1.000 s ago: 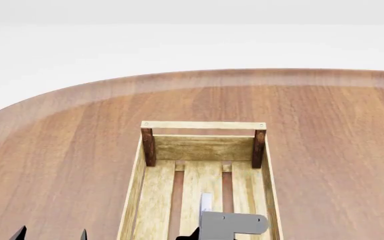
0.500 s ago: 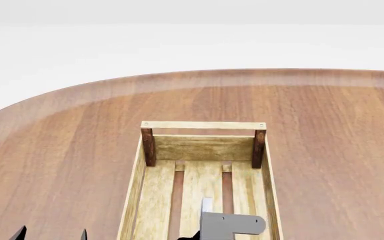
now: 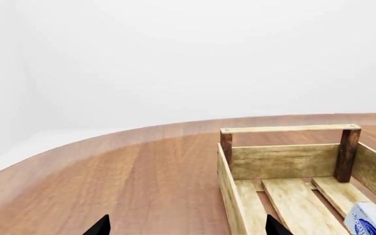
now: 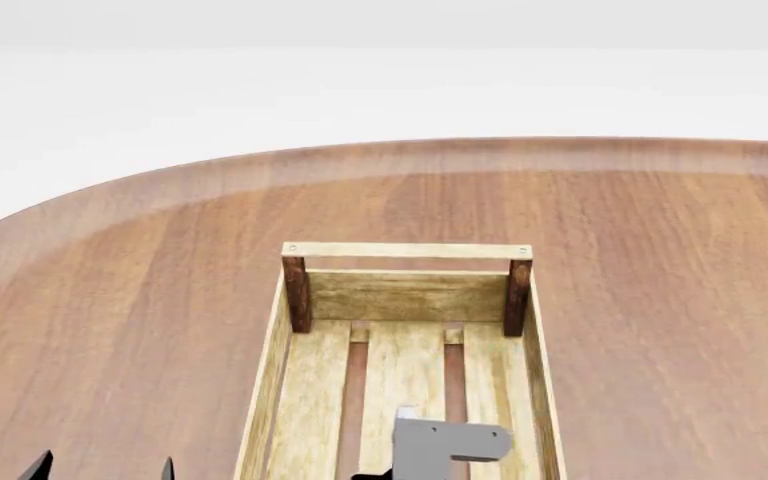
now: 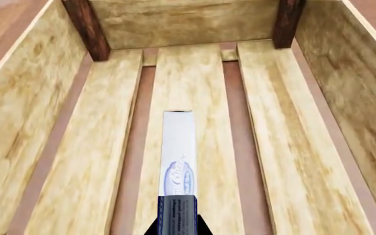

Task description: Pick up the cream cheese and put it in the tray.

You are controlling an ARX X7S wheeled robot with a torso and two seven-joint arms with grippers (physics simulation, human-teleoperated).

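Note:
The cream cheese (image 5: pixel 178 161), a flat white box with a dark blue oval logo, stands on edge between the fingers of my right gripper (image 5: pixel 178 228), which is shut on it. It hangs inside the tray (image 5: pixel 175 19), over the middle slat, apart from the walls. In the head view the right gripper (image 4: pixel 444 445) shows as a grey part inside the tray (image 4: pixel 407 250), with the box's white end (image 4: pixel 408 413) above it. The left wrist view shows the box (image 3: pixel 371 220) inside the tray (image 3: pixel 286 129). My left gripper (image 3: pixel 186 227) is open and empty over the table, left of the tray.
The tray stands on a round brown wooden table (image 4: pixel 131 300) whose curved far edge (image 4: pixel 398 145) meets a white floor. My left fingertips (image 4: pixel 167 468) show at the head view's lower left. No other objects are in view.
My right gripper, with the cream cheese in it, has moved a little left in the head view, inside the tray. The left gripper and the tray have not moved.

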